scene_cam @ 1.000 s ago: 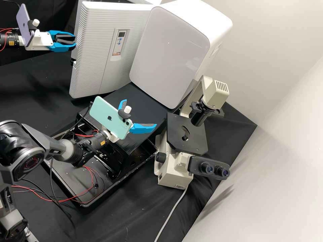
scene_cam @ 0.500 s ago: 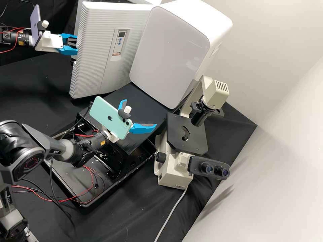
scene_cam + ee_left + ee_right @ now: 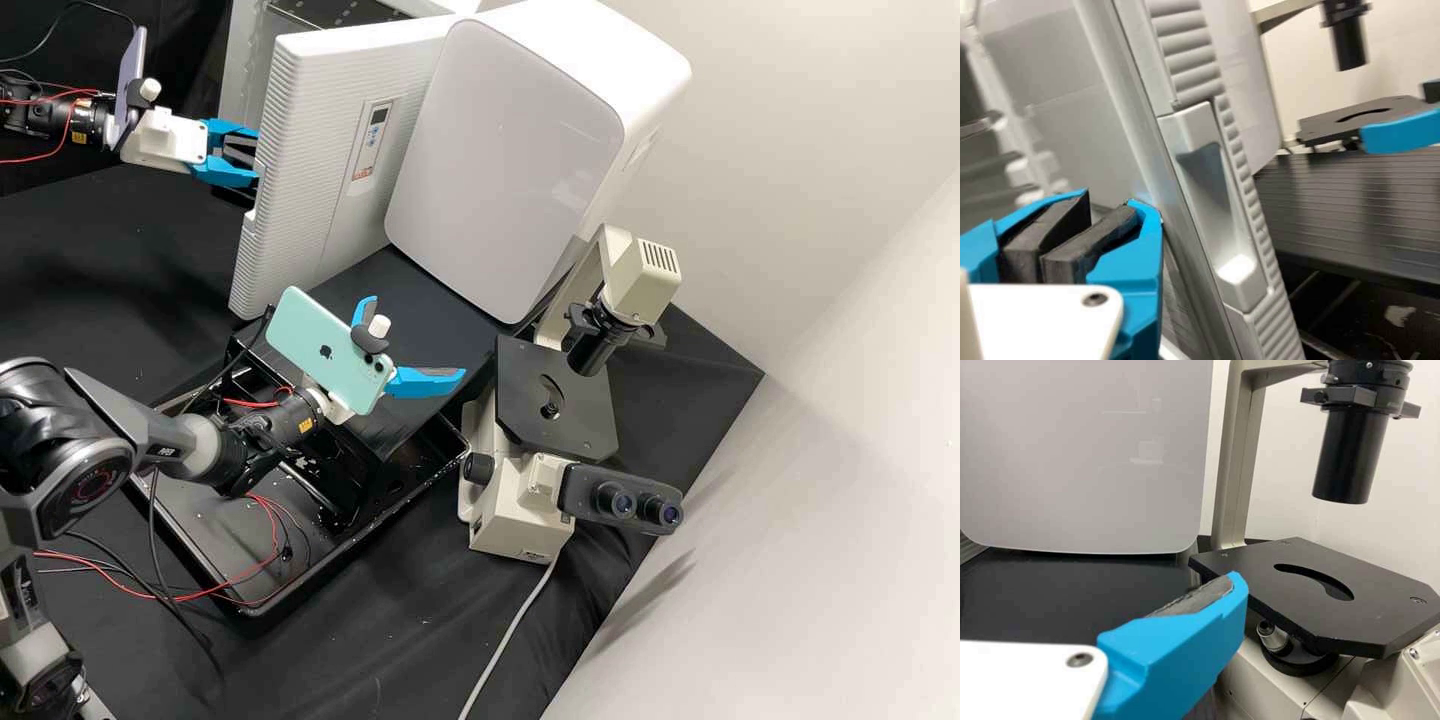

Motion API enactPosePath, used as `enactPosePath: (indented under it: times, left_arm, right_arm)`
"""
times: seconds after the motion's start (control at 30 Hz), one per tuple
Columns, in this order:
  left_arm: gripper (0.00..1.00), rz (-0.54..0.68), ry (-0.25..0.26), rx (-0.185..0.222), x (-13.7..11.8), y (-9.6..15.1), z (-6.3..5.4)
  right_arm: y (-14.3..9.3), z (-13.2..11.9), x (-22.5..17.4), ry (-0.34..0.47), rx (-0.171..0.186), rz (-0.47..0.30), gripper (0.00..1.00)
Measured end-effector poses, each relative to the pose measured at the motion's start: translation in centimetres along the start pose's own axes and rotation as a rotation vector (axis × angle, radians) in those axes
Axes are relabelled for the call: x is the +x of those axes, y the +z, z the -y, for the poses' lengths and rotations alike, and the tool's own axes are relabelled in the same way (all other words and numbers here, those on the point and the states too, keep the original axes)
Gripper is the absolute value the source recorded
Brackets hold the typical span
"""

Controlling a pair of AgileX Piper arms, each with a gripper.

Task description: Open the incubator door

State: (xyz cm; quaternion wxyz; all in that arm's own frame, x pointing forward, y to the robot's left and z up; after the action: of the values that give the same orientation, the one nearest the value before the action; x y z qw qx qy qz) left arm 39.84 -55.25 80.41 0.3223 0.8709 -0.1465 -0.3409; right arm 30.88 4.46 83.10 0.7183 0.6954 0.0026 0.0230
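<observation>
Black cloth [image 3: 400,610] covers the bench beneath the incubator door [image 3: 310,170], and a pale wall [image 3: 800,200] rises beyond the microscope [image 3: 515,500], to the right of the door. The door stands ajar, its recessed handle [image 3: 1219,202] set in the free edge. Just inside that edge is the left gripper [image 3: 1115,206], its fingers drawn together with nothing between them and one blue side right against or very near the door's inner face. Closed like this, it probably serves as a blunt pusher rather than a grasp, and working far from the hinge should make the door swing easily. The right gripper [image 3: 416,338] is in front of the door, fingers spread wide and empty, apparently parked since one arm is enough. The next move likely calls for more outward pressure from behind the door; the risks are slipping off its edge, or swinging it into the right arm nearby.
</observation>
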Motion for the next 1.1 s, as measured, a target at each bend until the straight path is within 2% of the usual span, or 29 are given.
enactPosePath:
  times: [0.2,0.33,0.57,0.7,0.8,0.83,0.87,0.9,1.0,1.1]
  left_arm:
    - [0.0,0.043,0.027,0.019,0.9,-0.1,-0.3]
    - [0.0,0.044,0.037,-0.002,1.5,-0.4,-0.4]
    - [0.0,0.041,0.038,-0.003,1.5,-0.5,-0.4]
    - [0.0,0.04,0.028,-0.016,1.4,-0.3,0.0]
    - [0.0,0.021,0.022,-0.04,1.1,-0.3,0.6]
    - [0.0,0.005,0.023,-0.043,1.0,-0.3,0.6]
    - [0.0,-0.041,0.011,-0.019,0.7,-0.4,0.9]
    - [0.0,-0.078,0.018,-0.018,0.4,-0.6,0.8]
    - [0.0,-0.257,0.028,0.011,-1.4,-1.5,0.7]
    - [0.0,-0.414,0.06,-0.018,-3.9,-2.5,0.4]
  right_arm:
    - [0.0,0.0,0.0,0.0,0.0,0.0,1.0]
    - [0.0,0.0,0.0,0.0,0.0,0.0,1.0]
    - [0.0,0.0,0.0,0.0,0.0,0.0,1.0]
    - [0.0,0.0,0.0,0.0,0.0,0.0,1.0]
    - [0.0,0.0,0.0,0.0,0.0,0.0,1.0]
    - [0.0,0.0,0.0,0.0,0.0,0.0,1.0]
    - [0.0,0.0,0.0,0.0,0.0,0.0,1.0]
    - [0.0,0.0,0.0,0.0,0.0,0.0,1.0]
    - [0.0,0.0,0.0,0.0,0.0,0.0,1.0]
    - [0.0,0.0,0.0,0.0,0.0,0.0,1.0]
